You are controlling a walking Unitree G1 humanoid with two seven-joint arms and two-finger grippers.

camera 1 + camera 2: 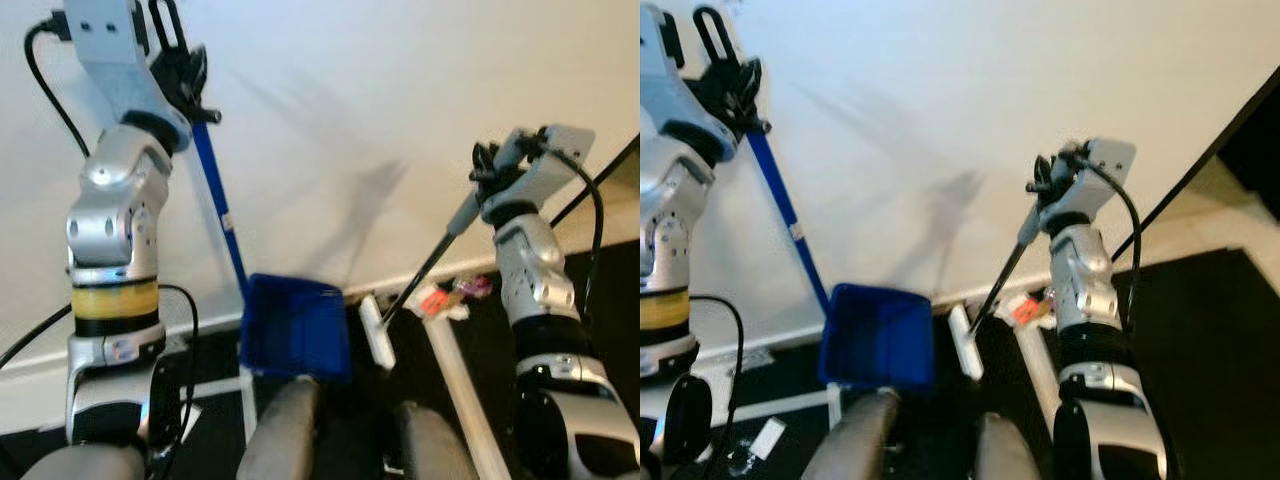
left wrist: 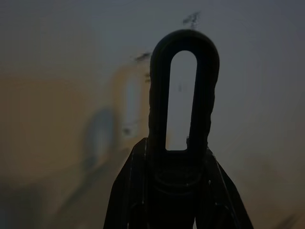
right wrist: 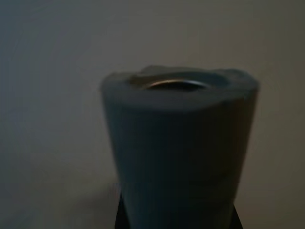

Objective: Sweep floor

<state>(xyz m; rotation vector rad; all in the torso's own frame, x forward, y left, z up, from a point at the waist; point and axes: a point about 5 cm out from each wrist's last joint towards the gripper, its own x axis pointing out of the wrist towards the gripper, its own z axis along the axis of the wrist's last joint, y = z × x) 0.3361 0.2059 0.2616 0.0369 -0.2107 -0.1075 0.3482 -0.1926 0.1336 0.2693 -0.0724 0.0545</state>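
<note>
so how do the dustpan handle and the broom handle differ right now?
The dustpan handle is blue and slants down to the blue pan, held near its top by the left gripper. The broom handle is thin and black with a grey grip end, leaning the opposite way down to a white head, held by the right gripper. Both reach the floor by the wall.

A white wall [image 1: 400, 120] rises behind, with a white baseboard [image 1: 1200, 235] along it. A black cable [image 1: 595, 185] slants across it.
</note>
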